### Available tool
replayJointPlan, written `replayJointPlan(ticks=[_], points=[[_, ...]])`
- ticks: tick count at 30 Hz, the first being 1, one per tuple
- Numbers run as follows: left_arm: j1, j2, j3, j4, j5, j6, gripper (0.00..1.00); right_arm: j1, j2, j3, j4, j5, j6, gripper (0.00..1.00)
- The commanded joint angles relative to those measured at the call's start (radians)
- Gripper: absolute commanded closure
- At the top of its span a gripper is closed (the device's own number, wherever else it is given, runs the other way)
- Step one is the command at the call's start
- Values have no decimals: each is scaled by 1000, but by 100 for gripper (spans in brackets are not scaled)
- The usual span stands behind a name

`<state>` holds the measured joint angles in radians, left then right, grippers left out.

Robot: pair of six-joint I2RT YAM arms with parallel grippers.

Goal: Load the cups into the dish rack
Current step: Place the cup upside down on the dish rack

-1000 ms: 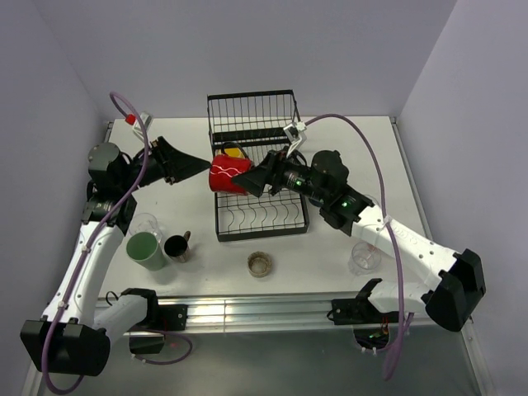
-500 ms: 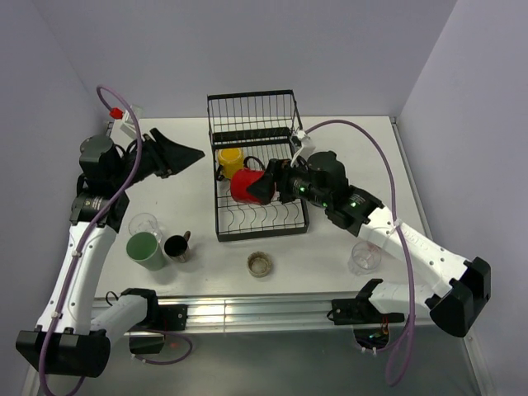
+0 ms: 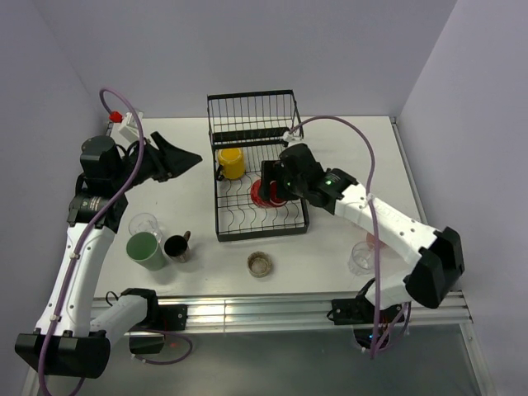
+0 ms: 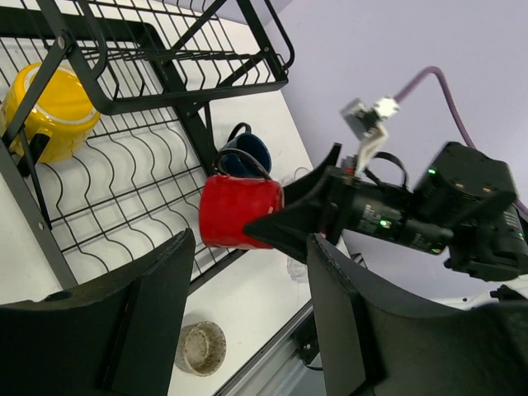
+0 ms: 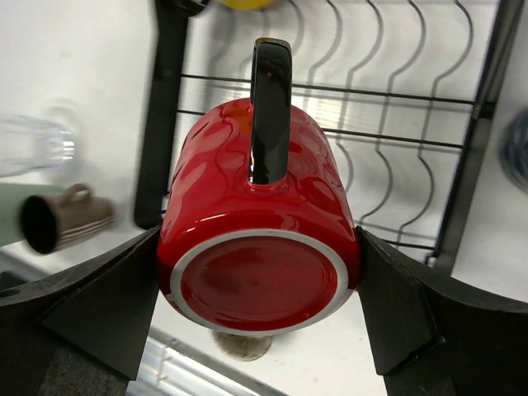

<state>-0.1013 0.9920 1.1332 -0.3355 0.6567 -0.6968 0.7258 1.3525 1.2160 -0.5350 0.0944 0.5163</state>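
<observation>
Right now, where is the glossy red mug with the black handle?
Top view: the red mug is held in the right gripper over the black wire dish rack, right of the yellow mug.

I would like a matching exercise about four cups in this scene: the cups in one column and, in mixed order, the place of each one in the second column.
Cups:
1. red mug
2. yellow mug
3. green tumbler
4. low brownish glass

Places:
a. alone on the table, in front of the dish rack
b. held in the right gripper, over the dish rack
c. on the table, next to a black mug
d. inside the dish rack, at its left side

Pairs: 1-b, 2-d, 3-c, 4-a
</observation>
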Motion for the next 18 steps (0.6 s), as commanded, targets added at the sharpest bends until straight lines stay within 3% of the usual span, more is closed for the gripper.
replayJointPlan(ticks=[1, 18], points=[[2, -18, 45, -17, -9, 43, 38, -6, 52, 92, -11, 82, -15, 100], [3, -1, 36, -48, -5, 83, 38, -48, 312, 198, -52, 91, -21, 100]])
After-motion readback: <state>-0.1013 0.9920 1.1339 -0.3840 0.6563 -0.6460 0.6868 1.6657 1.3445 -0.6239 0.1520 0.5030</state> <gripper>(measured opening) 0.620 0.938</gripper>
